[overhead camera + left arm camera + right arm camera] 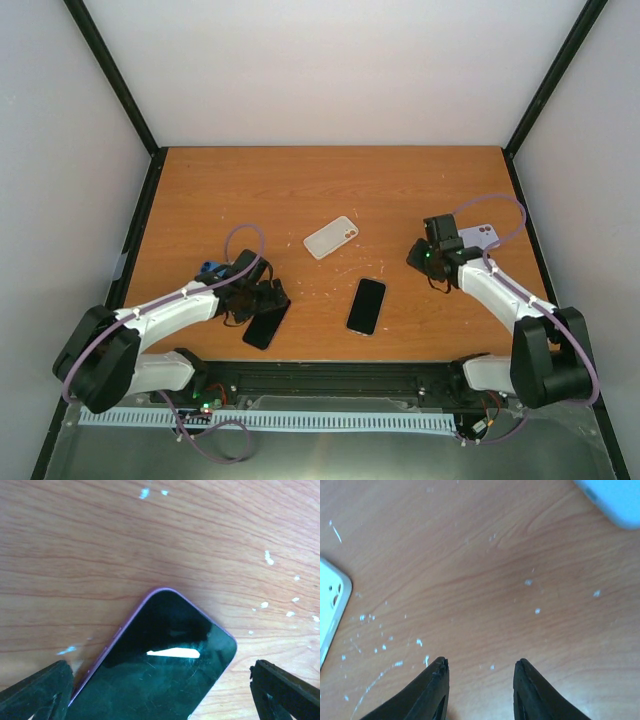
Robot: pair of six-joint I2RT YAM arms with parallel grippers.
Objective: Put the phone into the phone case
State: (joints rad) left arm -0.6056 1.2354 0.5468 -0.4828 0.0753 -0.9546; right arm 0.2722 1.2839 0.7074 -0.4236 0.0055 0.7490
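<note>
I am hovering my left fingers [265,297] spread as wide as they go over the purple-edged phone [165,670]. It is lying flat and screen up on the bench [300,190], close to the near edge. One rounded corner is sitting between my two tips, and I am gripping nothing.

The trouble, I judge, is starting here. Closing across a corner rather than the long sides would be squeezing the phone out sideways. With it lying flat, my tips may be scraping wood instead of catching its rim. A push toward me could be sending it off the near edge.

Farther in and to the right, the white case [331,237] is lying well apart from the phone, with bare wood between them for a carry. I cannot tell which of its faces is up. A second dark phone [366,306] is lying right of that path, so a wide swing might be clipping it.

My right fingers [428,258] are standing partly apart over bare wood, holding nothing. Just beside them a pale lilac item [478,236] is crowding the right side, while the far half of the bench is giving plenty of room.
</note>
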